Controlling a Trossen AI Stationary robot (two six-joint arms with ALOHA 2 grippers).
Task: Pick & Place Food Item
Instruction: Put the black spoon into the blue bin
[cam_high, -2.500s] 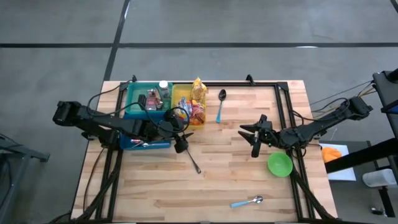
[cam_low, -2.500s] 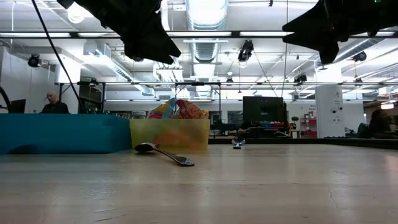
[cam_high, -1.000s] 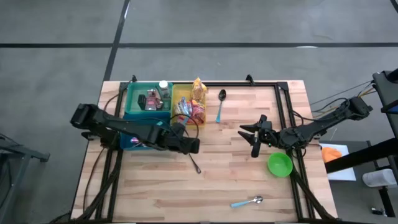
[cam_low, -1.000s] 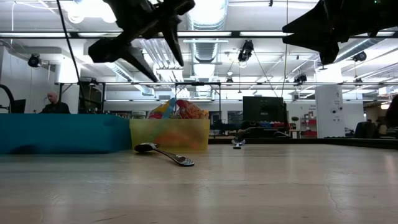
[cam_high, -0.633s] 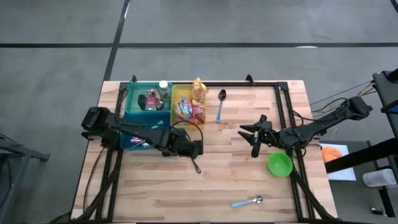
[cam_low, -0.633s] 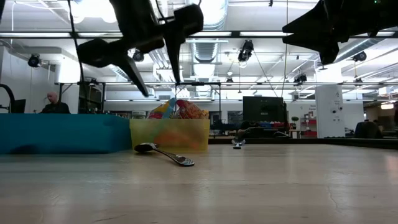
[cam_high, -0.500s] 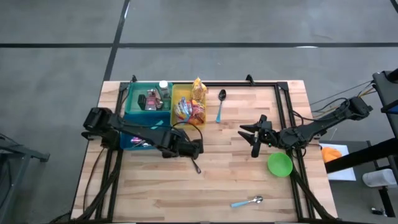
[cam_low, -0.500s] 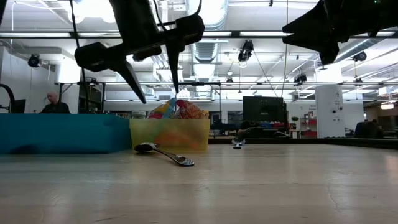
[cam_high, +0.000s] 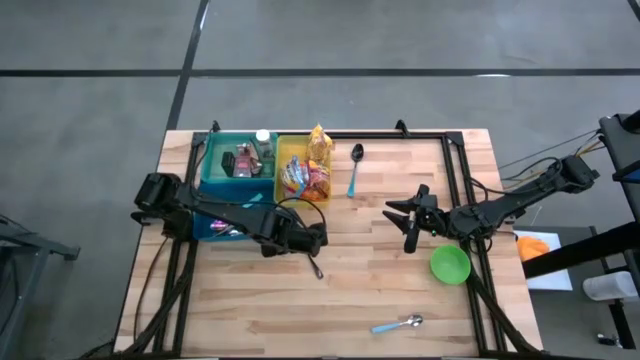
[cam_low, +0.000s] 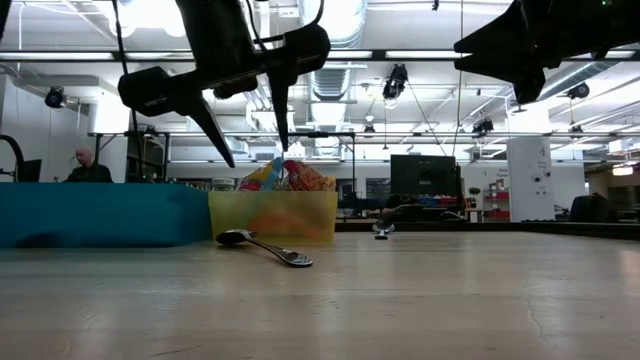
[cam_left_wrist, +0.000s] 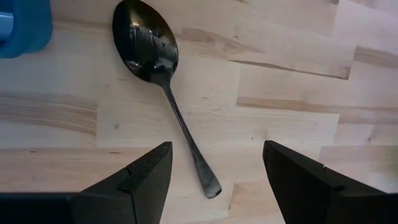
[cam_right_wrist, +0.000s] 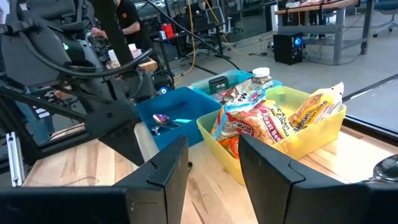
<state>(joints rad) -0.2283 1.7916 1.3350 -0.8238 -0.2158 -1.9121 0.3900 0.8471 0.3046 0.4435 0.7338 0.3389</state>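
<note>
Above the dark metal spoon (cam_left_wrist: 163, 81) on the wooden tabletop (cam_high: 380, 290), the left hand (cam_left_wrist: 214, 180) hovers spread, empty — best descend straddling the thin handle squarely. Right hand (cam_high: 408, 222) waits part-open, empty. Yellow plastic bin (cam_high: 296, 197) holds snack packets (cam_high: 308, 175) — the food; blue bin (cam_high: 225, 225) holds spoons.

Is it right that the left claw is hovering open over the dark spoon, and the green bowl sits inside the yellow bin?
Not quite. The green bowl sits on the bare table near the right claw, not in the yellow bin; the high view shows this. The left claw does hover open over the dark spoon.
</note>
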